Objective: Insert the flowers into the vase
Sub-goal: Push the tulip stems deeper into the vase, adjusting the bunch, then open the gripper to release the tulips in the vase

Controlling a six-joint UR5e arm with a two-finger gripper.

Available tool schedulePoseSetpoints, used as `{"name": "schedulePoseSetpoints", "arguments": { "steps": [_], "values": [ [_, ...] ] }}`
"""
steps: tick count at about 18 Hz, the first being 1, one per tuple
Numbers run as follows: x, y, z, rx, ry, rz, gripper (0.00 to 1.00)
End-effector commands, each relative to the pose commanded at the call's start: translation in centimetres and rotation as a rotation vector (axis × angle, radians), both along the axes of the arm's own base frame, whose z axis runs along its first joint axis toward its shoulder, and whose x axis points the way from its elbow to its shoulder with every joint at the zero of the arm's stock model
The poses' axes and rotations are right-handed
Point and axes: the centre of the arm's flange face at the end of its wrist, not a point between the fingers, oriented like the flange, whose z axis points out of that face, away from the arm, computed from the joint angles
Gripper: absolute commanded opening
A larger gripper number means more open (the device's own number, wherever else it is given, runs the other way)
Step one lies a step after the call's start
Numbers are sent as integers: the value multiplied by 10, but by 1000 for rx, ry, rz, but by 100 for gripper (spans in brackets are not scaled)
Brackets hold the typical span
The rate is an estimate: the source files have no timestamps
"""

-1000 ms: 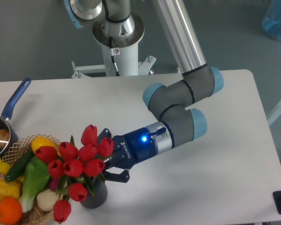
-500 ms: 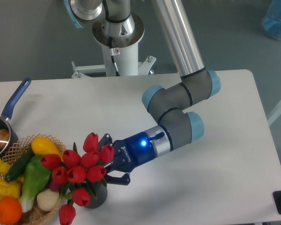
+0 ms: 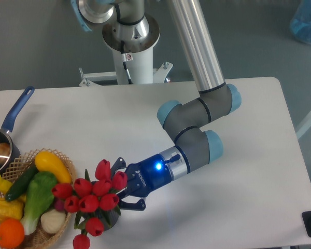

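The flowers (image 3: pixel 93 194) sit low at the front left of the worktop (image 3: pixel 249 155), their red heads bunched right over the vase (image 3: pixel 113 218), of which only a dark sliver shows under the blooms and leaves. The tool (image 3: pixel 123 188) reaches in from the right at a low slant, its dark fingers (image 3: pixel 132 204) pressed in against the back of the bunch where the stems must be; the blooms hide the grip itself, so I cannot tell whether it is clenched on the stems or already slack. Judging by how deep the heads sit over the mouth, the stems look to be inside or very nearly so, which would put the job close to its end: what seems left is to settle the bunch, let go and draw the arm (image 3: pixel 197 140) away without dragging flowers back out. One bloom hangs down in front near the worktop edge, so the bunch may be leaning forward. Just to the left stands a wicker basket (image 3: pixel 66 224) of fruit and vegetables, very close to the flowers, and farther left a blue-handled saucepan (image 3: pixel 10 120).
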Motion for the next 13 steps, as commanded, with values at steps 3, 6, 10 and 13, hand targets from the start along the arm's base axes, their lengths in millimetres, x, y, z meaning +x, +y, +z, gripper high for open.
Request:
{"name": "schedulePoseSetpoints", "arguments": {
  "steps": [3,6,10,13],
  "values": [
    [-1,-8,-7,-8,-11,11,48],
    [-2,-14,-13,-19,-22,19,94],
    [-6,-25,-23,5,11,40,100],
    [-9,-33,-24,-11,18,54,100]
  ]
}}
